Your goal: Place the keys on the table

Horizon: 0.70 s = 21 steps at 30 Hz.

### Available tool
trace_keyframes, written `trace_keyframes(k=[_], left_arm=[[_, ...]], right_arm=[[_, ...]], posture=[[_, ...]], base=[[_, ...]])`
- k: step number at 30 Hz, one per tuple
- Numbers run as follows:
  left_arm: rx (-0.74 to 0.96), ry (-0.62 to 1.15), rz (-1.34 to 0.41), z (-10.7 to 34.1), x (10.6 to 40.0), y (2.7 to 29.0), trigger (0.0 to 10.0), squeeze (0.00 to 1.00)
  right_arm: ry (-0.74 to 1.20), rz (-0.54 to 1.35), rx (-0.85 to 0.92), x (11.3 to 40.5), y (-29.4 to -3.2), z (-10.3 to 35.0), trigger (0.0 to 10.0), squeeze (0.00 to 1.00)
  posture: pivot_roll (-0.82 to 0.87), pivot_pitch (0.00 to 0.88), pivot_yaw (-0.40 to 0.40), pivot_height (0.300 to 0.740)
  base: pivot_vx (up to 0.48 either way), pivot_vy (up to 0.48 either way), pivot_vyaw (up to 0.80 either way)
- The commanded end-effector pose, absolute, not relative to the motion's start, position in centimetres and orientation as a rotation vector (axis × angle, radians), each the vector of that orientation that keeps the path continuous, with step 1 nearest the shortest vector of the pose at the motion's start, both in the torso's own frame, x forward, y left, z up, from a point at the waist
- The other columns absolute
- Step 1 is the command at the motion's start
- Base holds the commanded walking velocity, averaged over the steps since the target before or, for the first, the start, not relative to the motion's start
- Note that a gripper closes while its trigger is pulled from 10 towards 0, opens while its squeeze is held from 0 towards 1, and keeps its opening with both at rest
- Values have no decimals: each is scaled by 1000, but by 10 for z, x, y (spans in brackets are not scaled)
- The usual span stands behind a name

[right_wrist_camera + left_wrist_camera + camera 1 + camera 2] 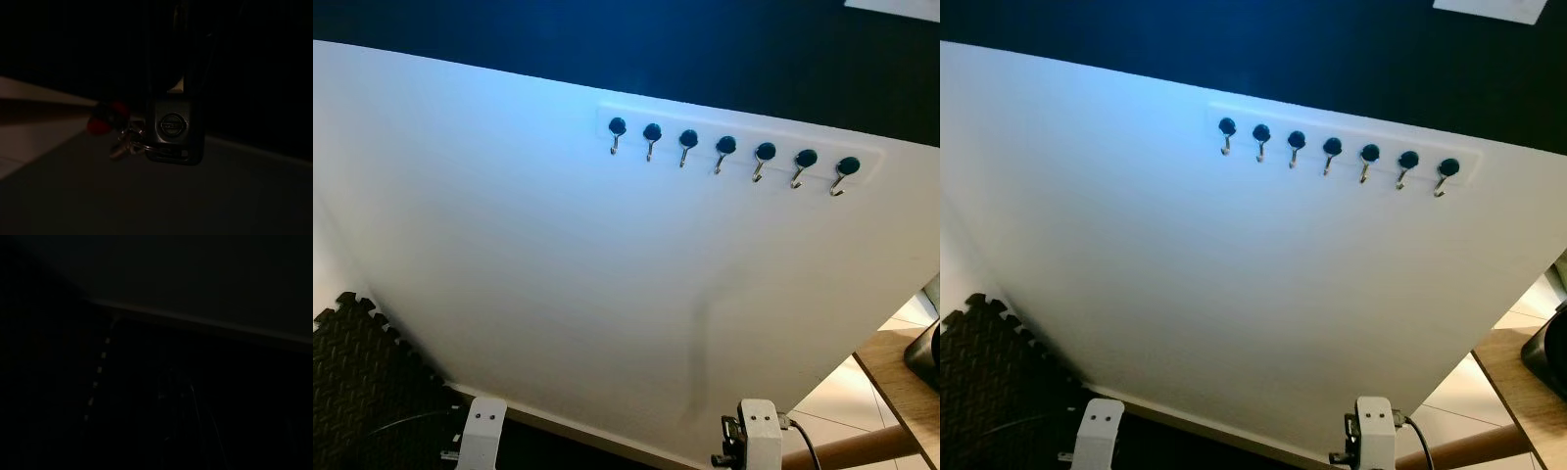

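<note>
Keys [146, 134]: one bunch, clamped in right fingers [188, 58]; left fingers' state unclear; seven wall hooks [726, 154].

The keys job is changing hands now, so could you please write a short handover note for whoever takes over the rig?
Right gripper: shut on the keys, a black car fob with a red tag and metal keys hanging beside it.
Left gripper: arm hangs idle, its wrist view too dark to judge.
Head views: white wall with a row of seven bare hooks; wooden table edge to the robot's right.
Done: keys in hand.
Left: turn to the table, set them down.
</note>
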<state>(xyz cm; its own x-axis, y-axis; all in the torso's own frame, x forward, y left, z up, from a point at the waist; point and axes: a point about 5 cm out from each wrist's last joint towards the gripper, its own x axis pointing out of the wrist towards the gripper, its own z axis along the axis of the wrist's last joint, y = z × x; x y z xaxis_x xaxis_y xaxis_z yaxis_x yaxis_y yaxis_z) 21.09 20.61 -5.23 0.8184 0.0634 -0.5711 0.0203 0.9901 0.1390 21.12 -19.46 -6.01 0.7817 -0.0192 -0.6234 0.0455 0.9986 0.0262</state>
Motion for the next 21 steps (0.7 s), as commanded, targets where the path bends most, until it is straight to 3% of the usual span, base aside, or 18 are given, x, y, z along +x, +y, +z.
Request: trace_keyframes(k=[1, 16, 21], left_arm=[[118, 643, 32, -58, 204, 202, 10000, 0], [109, 643, 37, -59, 200, 205, 10000, 0], [112, 642, 43, -60, 199, 207, 10000, 0]], right_arm=[[718, -42, 14, 202, -198, -66, 10000, 0], [749, -37, 1, 193, -194, -72, 10000, 0], [750, -26, -8, 194, -192, -72, 10000, 0]], posture=[[92, 49, -83, 740], [97, 39, -81, 740], [102, 30, -83, 740]], base=[[0, 0, 0], [0, 0, 0], [0, 0, -480]])
